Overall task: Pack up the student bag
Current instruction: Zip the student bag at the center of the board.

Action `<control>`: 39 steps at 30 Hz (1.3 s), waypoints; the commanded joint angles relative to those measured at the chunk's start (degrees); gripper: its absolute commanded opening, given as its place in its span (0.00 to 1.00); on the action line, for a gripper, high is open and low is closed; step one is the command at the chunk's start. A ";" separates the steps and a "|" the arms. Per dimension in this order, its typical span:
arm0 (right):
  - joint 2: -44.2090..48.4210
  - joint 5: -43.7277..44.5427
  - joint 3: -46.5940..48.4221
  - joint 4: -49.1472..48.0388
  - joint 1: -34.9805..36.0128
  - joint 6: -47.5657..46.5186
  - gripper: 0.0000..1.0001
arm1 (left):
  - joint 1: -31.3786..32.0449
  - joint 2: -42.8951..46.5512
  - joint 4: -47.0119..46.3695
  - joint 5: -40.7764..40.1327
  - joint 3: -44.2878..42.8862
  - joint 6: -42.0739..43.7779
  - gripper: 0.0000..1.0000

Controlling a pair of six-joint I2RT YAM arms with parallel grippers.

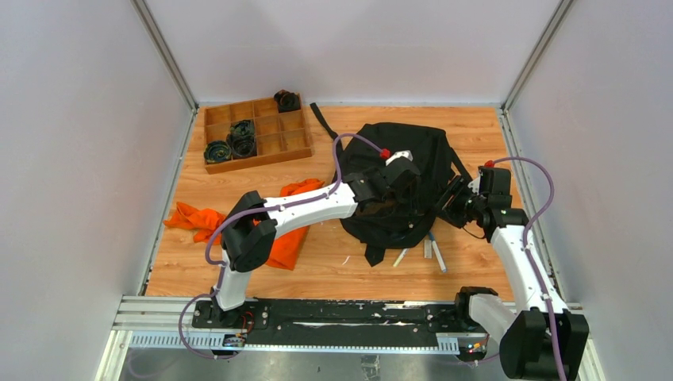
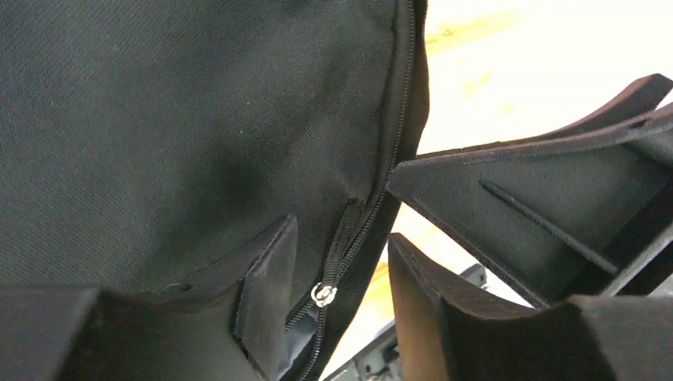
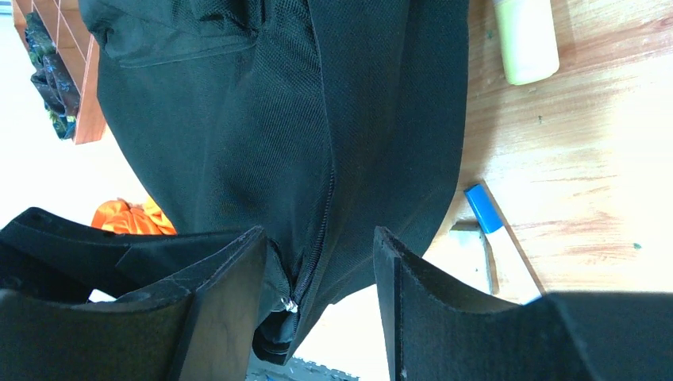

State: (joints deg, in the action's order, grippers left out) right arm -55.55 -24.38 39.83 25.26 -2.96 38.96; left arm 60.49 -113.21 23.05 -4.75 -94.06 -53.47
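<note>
Zipper work mid-table: the student bag lies slumped on the wooden top between both arms. The left gripper, jaws partly apart and clasping nothing, straddles a zipper pull. The right gripper, likewise parted, brackets a zipper seam at the bag's edge, without holding it. Pens lie just beside the bag, not yet packed.

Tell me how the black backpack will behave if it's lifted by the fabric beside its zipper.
The student bag would probably sag and fold rather than hold its shape: it lies slumped and creased on the table. Up close it looks matte and woven, so it is likely not slippery. The loose strap may trail and drag.
</note>
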 commanded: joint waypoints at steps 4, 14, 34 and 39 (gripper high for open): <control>0.06 -0.14 0.16 -0.54 -0.98 0.48 0.56 | -0.23 -1.49 -1.21 3.47 -1.72 3.63 0.57; 0.85 -0.90 0.31 0.13 -4.33 -0.83 0.56 | 0.07 -2.59 -2.55 6.45 -1.49 4.91 0.45; 3.03 -4.46 -0.77 1.23 -8.55 -1.51 0.55 | 0.20 -5.24 2.11 -1.53 -5.37 8.52 0.17; 2.97 -6.22 -0.46 1.12 -8.55 -1.70 0.55 | 0.22 -5.17 0.62 -0.38 -4.82 8.24 0.00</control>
State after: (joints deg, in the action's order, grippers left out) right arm -53.34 -28.16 39.66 25.41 -10.68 37.87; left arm 60.51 -118.67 24.47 -4.14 -98.35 -45.76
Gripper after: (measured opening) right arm 0.551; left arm 0.047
